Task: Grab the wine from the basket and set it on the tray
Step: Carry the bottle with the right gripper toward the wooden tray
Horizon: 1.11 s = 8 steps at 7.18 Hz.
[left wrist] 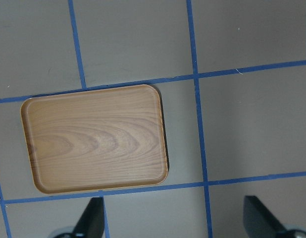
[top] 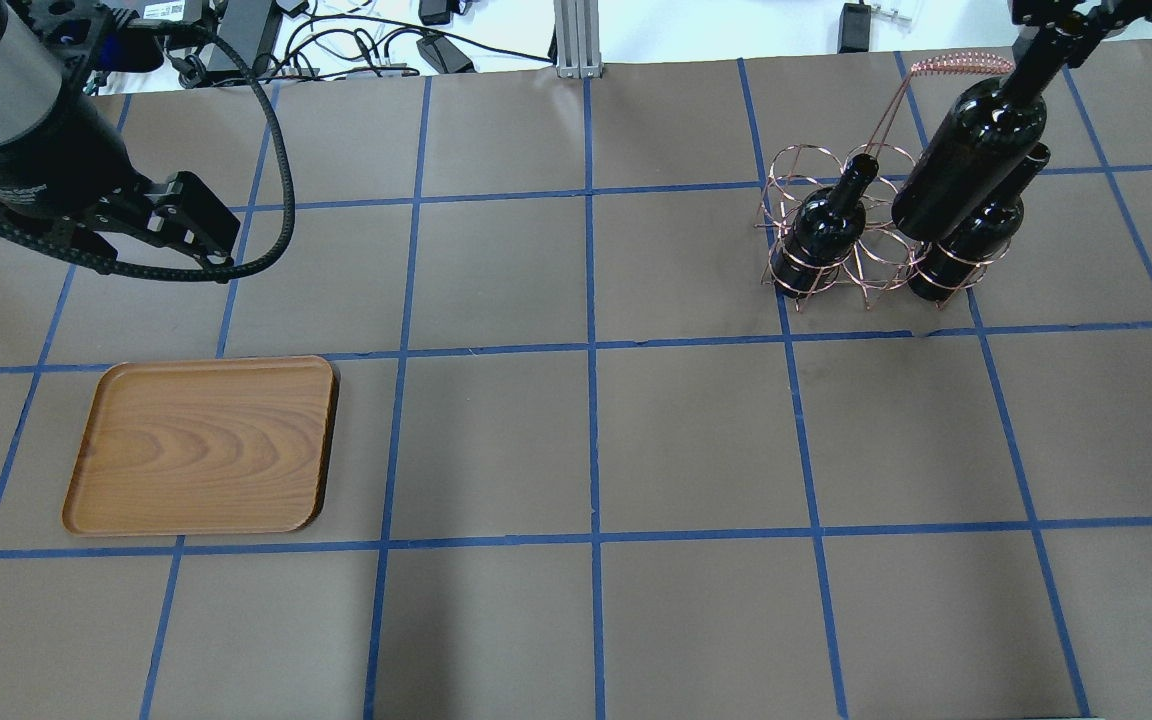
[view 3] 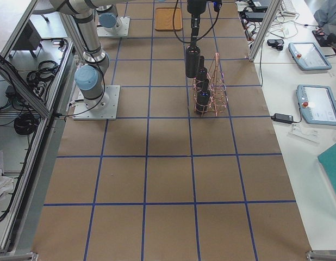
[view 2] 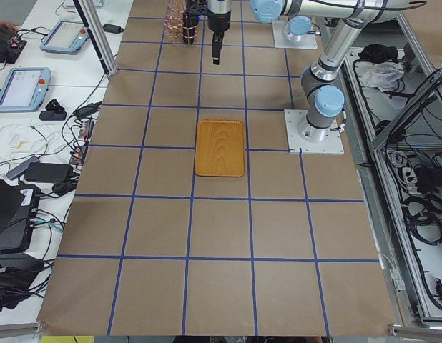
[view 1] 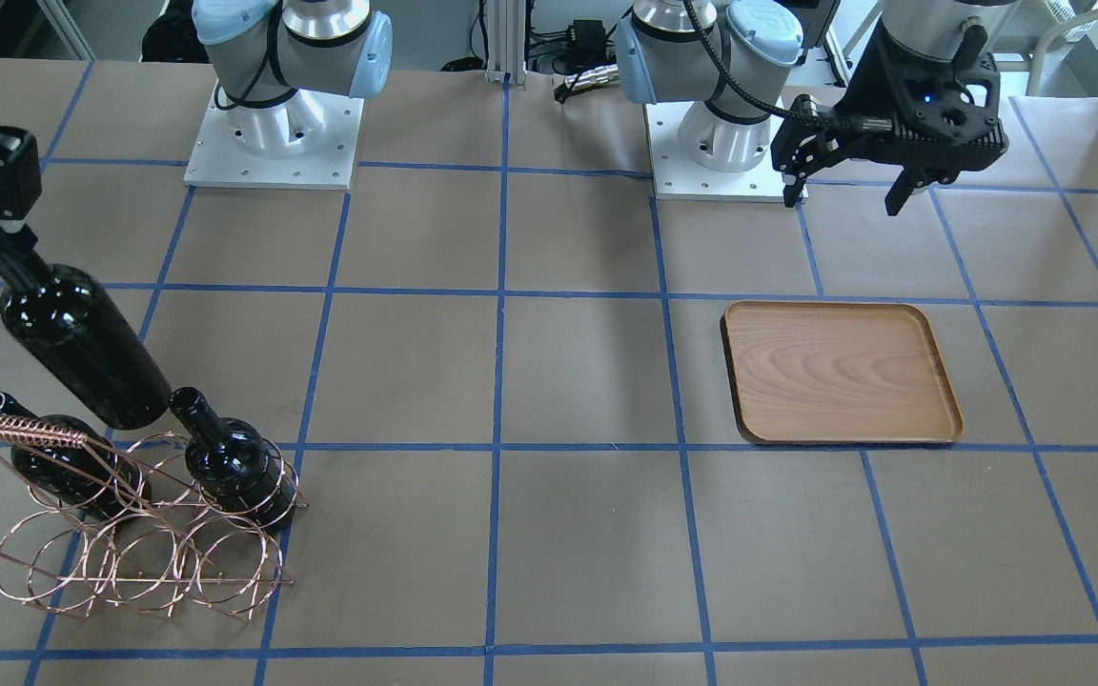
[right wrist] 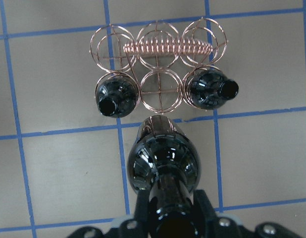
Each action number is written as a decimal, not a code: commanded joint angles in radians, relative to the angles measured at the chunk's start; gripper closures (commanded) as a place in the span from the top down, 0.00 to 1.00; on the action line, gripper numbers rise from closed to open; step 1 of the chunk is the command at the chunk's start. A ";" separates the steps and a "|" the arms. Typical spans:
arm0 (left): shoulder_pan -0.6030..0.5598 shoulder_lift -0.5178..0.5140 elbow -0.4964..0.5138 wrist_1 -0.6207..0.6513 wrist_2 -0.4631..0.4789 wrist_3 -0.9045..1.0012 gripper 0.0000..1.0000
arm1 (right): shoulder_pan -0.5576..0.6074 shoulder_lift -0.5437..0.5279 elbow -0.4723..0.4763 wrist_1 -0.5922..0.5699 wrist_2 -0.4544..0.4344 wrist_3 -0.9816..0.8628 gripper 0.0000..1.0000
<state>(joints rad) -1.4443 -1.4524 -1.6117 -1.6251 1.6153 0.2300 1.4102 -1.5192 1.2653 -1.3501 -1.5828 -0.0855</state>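
Gridded table (top: 576, 450): right gripper (right wrist: 173, 213) clamps bottle (view 1: 82, 343) neck, nearly upright above basket (view 1: 139, 562); left gripper (view 1: 844, 200) agape near tray (view 1: 840, 372).

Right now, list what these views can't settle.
1. Right gripper: in the wrist view, its contact with the neck is hidden by the held bottle; the overhead view's top edge cuts it off.
2. Racked bottle: in the overhead view, partly covered by the held bottle.
3. Basket: in the left side view, too small for detail, at the top edge.
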 commanded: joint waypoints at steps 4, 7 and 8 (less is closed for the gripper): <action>0.002 0.000 0.000 -0.001 0.000 0.000 1.00 | 0.406 -0.070 0.209 -0.057 0.020 0.573 0.15; 0.001 0.000 0.000 0.005 0.000 0.000 1.00 | 0.705 0.109 0.221 -0.352 0.049 0.975 0.15; -0.001 -0.002 0.000 0.005 -0.001 0.000 1.00 | 0.726 0.146 0.208 -0.398 0.072 1.056 0.15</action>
<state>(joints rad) -1.4436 -1.4531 -1.6122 -1.6210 1.6150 0.2301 2.0822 -1.4300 1.4825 -1.6650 -1.5362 0.8432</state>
